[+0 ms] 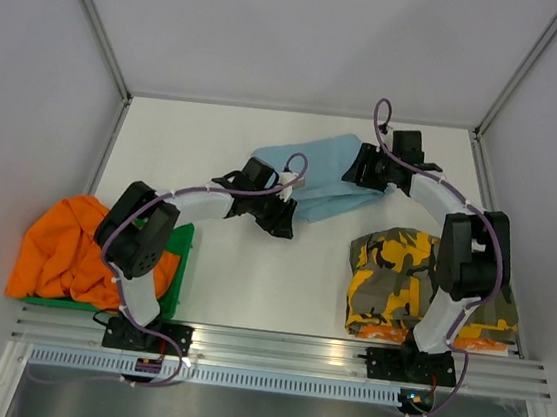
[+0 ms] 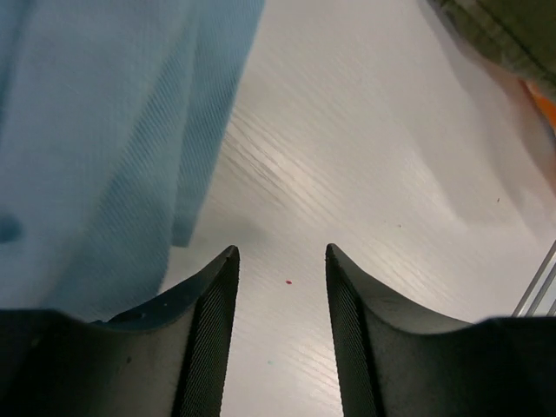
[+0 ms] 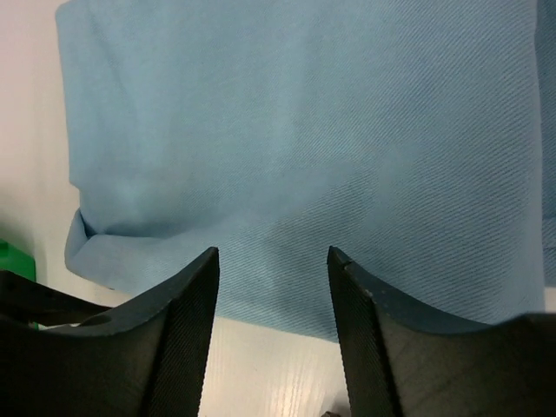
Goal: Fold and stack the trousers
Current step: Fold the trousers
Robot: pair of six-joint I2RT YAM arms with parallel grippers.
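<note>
Light blue trousers lie partly folded at the back middle of the table. My left gripper is open and empty at their near left edge; in the left wrist view it hovers over bare table with the blue cloth just to its left. My right gripper is open at their right end; in the right wrist view it hangs over the near edge of the blue cloth, holding nothing. Folded camouflage trousers lie at the right front.
Orange trousers are heaped on a green tray at the left front. The camouflage stack also shows in the left wrist view. Walls close in the table at the back and sides; a metal rail runs along the front.
</note>
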